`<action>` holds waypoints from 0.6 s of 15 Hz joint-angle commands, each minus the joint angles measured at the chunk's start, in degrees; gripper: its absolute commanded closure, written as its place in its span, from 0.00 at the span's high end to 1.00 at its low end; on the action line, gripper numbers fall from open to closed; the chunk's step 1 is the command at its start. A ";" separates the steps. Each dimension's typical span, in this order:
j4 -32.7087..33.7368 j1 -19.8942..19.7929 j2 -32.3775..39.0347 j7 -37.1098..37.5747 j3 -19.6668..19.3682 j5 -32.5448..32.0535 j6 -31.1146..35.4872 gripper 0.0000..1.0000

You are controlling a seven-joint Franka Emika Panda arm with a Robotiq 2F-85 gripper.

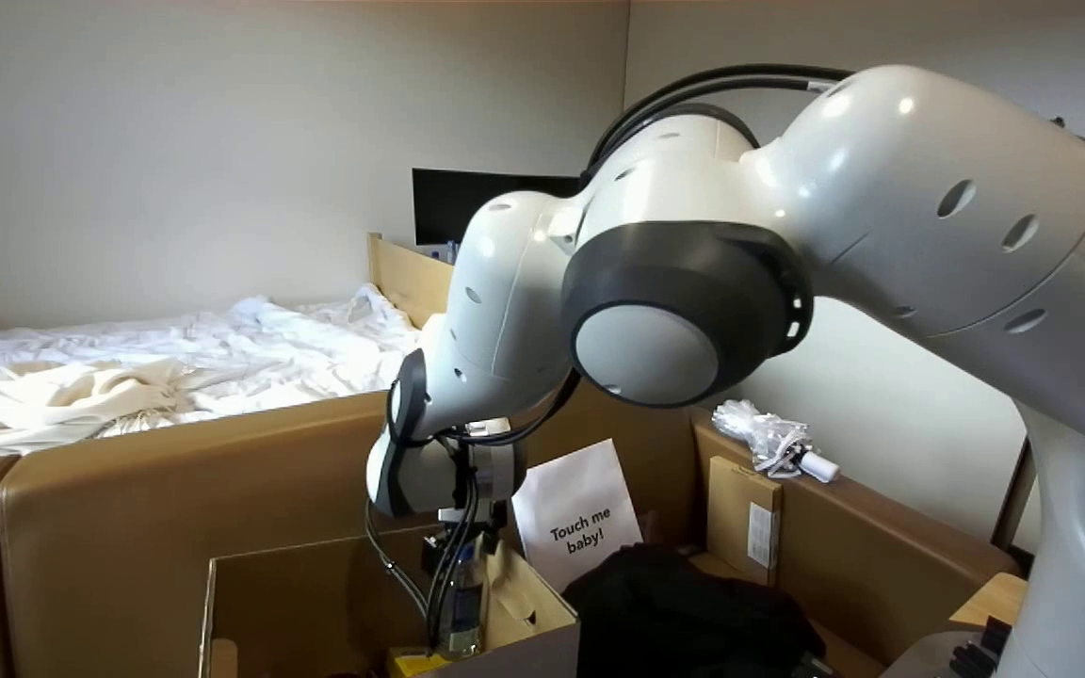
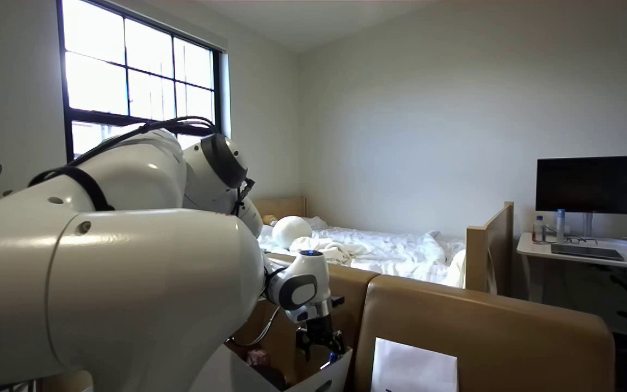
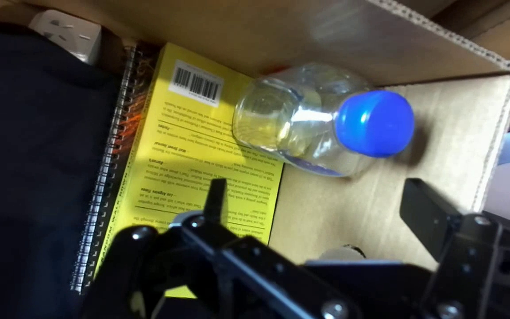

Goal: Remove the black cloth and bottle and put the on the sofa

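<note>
Inside the cardboard box [image 3: 277, 40]: the bottle [image 3: 308, 119], clear with a blue cap, standing upright or close to it near a corner, its base at the edge of a yellow book [image 3: 184, 177]; whether it rests on that book I cannot make out.
Beside the yellow book: a wire spiral binding [image 3: 103, 173] and, left of it in the wrist view, a dark sheet [image 3: 29, 177], notebook cover or fabric, I cannot tell which; it partly hides a white socket block [image 3: 71, 35].
Gripper [image 3: 317, 197]: pointing down at the box's corner, jaws spread wide, fingers [image 3: 427, 217] well apart, the bottle just beyond their tips.
Robot arm [image 1: 938, 207]: white, bent at the elbow, reaching across to the box.
Black cloth [image 1: 684, 621]: outside the box, crumpled on the brown sofa [image 1: 194, 480], just beside the cardboard wall and in front of a white paper sign [image 1: 575, 508].
Paper sign: tilted, its print reading "Touch me baby!"
Sofa arm [image 1: 891, 513]: a crumpled clear plastic bundle [image 1: 769, 438] with a white handle lies on top; a flat carton [image 1: 736, 518] stands on edge against its inner side.
Behind the sofa: a bed [image 2: 475, 256] under rumpled white sheets [image 2: 400, 256], a round white object [image 2: 290, 231] lying on it.
Along the far wall: a desk [image 2: 535, 248] bearing a dark monitor [image 2: 599, 185].
Window [image 2: 142, 71]: black-framed, bright, behind the arm.
</note>
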 commanded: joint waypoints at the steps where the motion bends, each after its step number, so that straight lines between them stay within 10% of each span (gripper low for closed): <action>1: 2.05 -0.16 2.34 0.00 -0.73 2.19 2.45 1.00; 8: 5.10 -3.17 2.10 -2.19 1.05 3.39 6.04 1.00; 9: 4.90 -9.05 -0.85 0.01 7.72 -3.38 9.59 1.00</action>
